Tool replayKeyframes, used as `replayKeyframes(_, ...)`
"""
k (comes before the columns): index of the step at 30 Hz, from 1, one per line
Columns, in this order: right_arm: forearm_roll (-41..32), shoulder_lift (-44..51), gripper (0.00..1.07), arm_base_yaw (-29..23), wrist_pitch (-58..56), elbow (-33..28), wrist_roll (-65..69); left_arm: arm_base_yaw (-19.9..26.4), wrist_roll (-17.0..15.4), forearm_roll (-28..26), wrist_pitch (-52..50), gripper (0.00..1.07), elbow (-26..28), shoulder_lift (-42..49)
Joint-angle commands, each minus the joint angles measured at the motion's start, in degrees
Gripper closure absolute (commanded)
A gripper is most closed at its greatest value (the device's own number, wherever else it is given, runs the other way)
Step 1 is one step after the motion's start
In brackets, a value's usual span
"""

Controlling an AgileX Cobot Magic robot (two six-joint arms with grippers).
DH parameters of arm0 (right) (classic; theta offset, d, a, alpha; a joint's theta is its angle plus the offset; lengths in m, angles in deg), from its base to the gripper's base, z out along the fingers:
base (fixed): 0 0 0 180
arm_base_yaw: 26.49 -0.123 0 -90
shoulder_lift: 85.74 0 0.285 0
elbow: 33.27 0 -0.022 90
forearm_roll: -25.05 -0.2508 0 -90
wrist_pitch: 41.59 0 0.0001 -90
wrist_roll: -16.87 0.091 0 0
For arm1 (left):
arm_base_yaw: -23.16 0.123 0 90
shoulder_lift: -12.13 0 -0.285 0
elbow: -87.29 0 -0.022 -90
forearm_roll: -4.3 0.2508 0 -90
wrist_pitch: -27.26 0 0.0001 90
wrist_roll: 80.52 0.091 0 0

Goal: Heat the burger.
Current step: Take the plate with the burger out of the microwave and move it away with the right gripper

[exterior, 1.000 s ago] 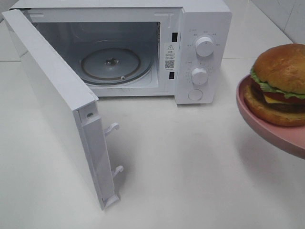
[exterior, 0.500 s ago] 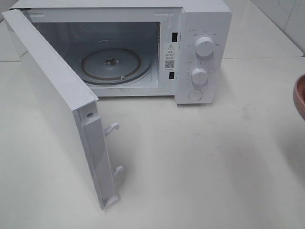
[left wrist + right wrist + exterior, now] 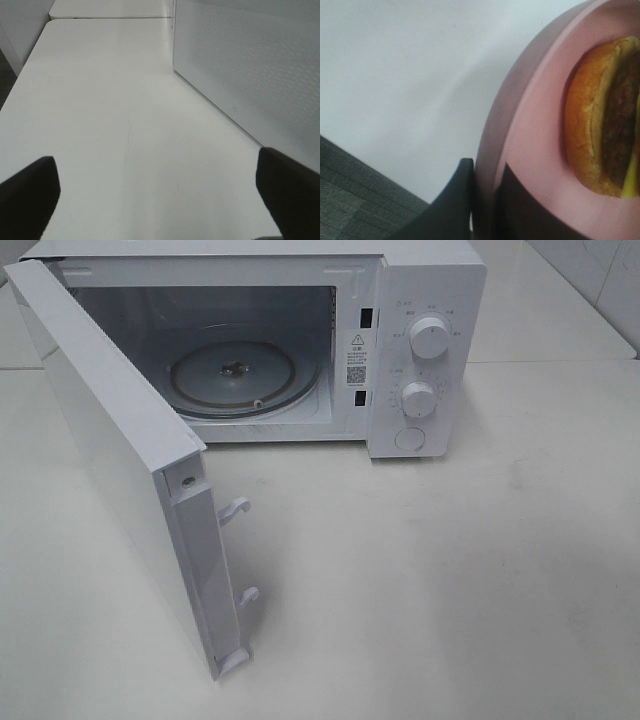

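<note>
White table (image 3: 480, 570) fills the exterior high view, tiled wall at far right corner. White microwave (image 3: 420, 300) sits at the far side, door (image 3: 120, 460) swung wide open toward the near left, two latch hooks on its edge. Glass turntable (image 3: 232, 378) inside the cavity, nothing on it. Two round knobs (image 3: 430, 337) and a button on the right control panel. No arm shows in this view.

Left wrist view: left end effector (image 3: 160, 185) wide open, dark fingertips (image 3: 30, 195) apart over bare table, nothing between them; perforated door panel alongside.

Right wrist view: right end effector (image 3: 482, 200) closed on the rim of a pink plate (image 3: 530, 150), one finger under the rim, the other on top. Burger (image 3: 600, 125) sits on that plate, bun, dark patty and a bit of yellow cheese visible, cut off by frame edge. Plate is lifted off the table; table edge and grey floor show beneath.
</note>
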Motion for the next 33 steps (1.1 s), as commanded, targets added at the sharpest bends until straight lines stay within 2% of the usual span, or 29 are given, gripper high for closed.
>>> replayKeyframes(1,4.98,0.4,1.06,0.17,0.52,-1.03,5.9,0.06,-0.17,-0.46,-0.74,0.07,-0.17,0.92)
replayKeyframes(13,8.65,-1.6,1.06,0.17,0.29,-1.15,15.47,0.06,-0.17,-0.46,-0.74,0.07,-0.17,0.92)
replayKeyframes(22,11.8,-15.7,1.06,0.17,5.39,1.2,29.68,0.06,-0.17,-0.46,-0.74,0.07,-0.17,0.92)
replayKeyframes(33,14.55,-31.17,1.06,0.23,5.27,6.53,43.72,0.06,-0.17,-0.46,-0.74,0.07,-0.17,0.92)
